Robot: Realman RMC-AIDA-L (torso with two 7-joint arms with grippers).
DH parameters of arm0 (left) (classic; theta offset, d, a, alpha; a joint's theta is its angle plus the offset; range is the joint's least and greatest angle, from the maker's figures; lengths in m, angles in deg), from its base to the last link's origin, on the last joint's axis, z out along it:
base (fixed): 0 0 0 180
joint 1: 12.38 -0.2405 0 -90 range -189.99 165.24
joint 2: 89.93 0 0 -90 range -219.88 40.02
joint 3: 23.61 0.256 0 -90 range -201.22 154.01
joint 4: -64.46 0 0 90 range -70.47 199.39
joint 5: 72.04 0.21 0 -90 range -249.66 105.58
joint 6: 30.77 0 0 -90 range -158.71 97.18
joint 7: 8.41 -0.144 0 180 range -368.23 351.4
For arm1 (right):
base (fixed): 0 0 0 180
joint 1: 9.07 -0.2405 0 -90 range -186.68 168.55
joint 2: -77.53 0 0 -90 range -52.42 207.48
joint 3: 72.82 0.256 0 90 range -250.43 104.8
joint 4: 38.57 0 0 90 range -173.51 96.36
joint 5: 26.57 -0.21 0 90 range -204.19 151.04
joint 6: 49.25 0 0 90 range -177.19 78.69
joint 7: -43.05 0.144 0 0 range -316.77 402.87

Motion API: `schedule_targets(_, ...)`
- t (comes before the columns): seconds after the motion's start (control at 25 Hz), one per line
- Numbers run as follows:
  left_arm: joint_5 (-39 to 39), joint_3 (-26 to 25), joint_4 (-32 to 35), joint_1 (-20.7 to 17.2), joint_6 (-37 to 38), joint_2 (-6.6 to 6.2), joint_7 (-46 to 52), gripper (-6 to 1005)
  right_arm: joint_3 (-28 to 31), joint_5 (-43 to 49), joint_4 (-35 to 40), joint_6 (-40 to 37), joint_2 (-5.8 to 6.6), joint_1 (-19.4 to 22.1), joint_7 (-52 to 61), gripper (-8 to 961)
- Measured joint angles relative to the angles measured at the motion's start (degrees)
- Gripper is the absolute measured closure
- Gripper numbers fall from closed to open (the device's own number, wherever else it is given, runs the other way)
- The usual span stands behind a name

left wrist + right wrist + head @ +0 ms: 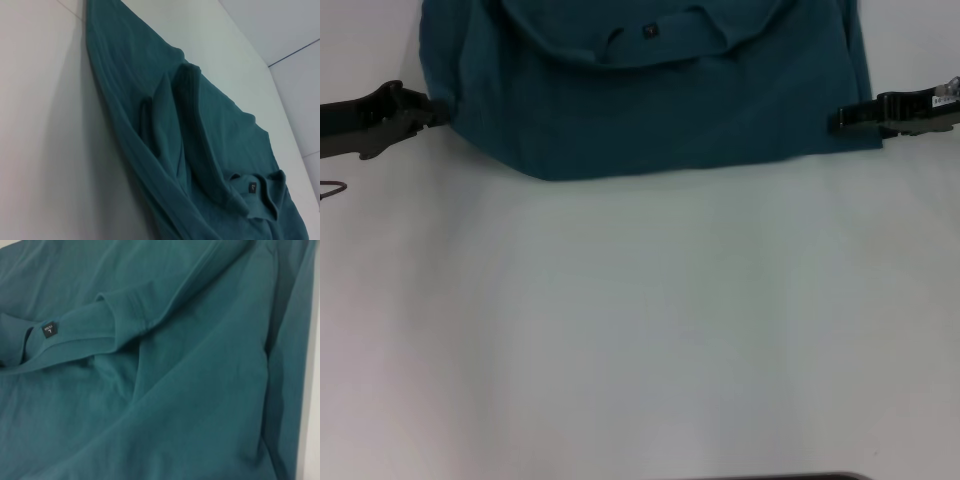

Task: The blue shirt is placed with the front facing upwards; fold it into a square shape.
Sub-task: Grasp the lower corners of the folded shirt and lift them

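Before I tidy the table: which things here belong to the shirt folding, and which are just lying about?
Belongs to the job:
blue shirt
left gripper at its left edge
right gripper at its right edge

Lying about:
thin dark object at the table's left edge, unidentifiable

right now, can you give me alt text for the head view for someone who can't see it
A dark teal-blue shirt lies folded at the far edge of a white table, its small black neck tag showing. The left gripper and right gripper sit at the shirt's opposite side edges.
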Motion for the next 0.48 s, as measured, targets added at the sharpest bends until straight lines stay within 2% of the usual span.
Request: schedule_targets(0.48,-0.04,0.2,-0.27,0.05,-0.01,0.0,-0.06,972,0.28,-2.6,-1.57,0.43,-0.39,-0.99,-1.55,29)
